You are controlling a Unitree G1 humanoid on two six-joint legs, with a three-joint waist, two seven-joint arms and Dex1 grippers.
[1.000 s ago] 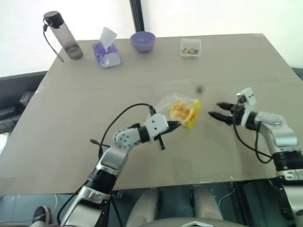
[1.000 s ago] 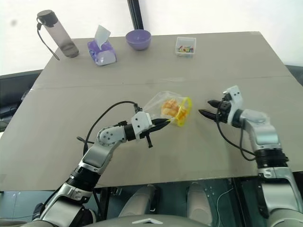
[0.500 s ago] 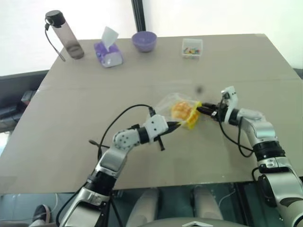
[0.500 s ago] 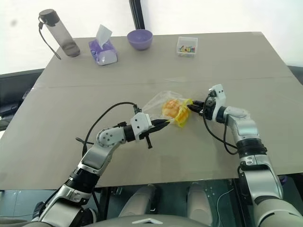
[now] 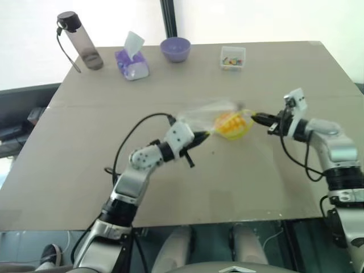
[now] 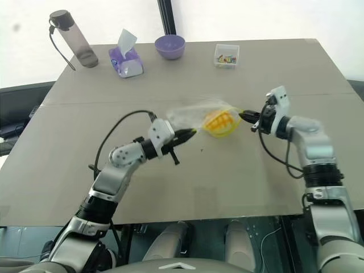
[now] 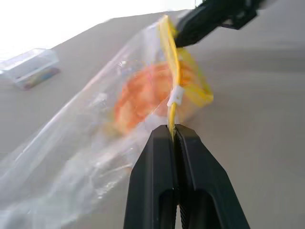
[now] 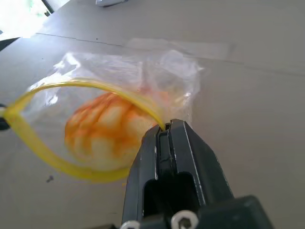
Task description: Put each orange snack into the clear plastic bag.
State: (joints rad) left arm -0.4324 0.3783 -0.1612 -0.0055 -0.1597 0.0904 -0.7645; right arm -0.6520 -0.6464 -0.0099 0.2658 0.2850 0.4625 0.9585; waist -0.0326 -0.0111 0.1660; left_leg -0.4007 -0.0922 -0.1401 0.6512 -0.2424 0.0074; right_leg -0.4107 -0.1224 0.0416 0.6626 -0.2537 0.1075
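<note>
My left gripper (image 5: 206,134) pinched tight on yellow seal strip of clear plastic bag (image 5: 202,115), near table (image 5: 85,165) middle. Orange snack (image 5: 232,123) sits inside bag, mouth stretched between my two claws. My right gripper (image 5: 255,118) clamped on opposite end of seal strip. Bag raised off tabletop

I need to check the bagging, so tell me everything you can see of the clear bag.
The bag is thin, crinkly, transparent plastic with a yellow seal strip around its mouth. The mouth is pulled open into a loop. The left tool is shut on the strip at one side, the right tool on the other. The orange snack sits inside, near the mouth. The bag hangs between the tools over the table.
</note>
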